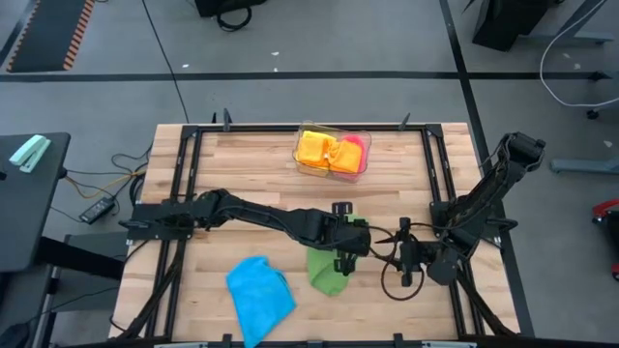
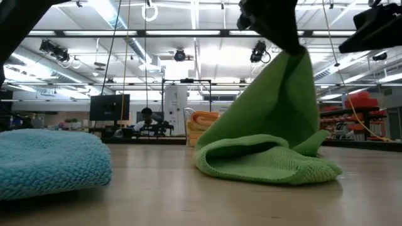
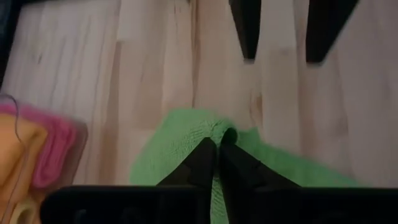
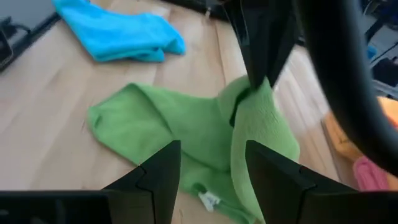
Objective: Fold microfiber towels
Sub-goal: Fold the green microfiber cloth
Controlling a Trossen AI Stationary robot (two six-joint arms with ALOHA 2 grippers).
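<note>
A green towel lies near the table's middle front, with one part raised off the wood. My left gripper is above it, reaching in from the left, and is shut on the raised part. My right gripper stands open just to the right of the towel, its fingers pointing at the towel and touching nothing. A blue towel lies crumpled on the wood at the front, left of the green one. My left gripper pinches a bunched-up part of the green towel between its two fingertips. The fingers slant down from above and from the table's left. That part is lifted, and the cloth hangs below it in a slack cone. The lower part lies folded on the table.
A clear plastic tray at the far middle of the table holds orange, yellow and pink towels. Dark frame rails run along the table's left and right sides. Bare wood lies between the tray and the green towel.
</note>
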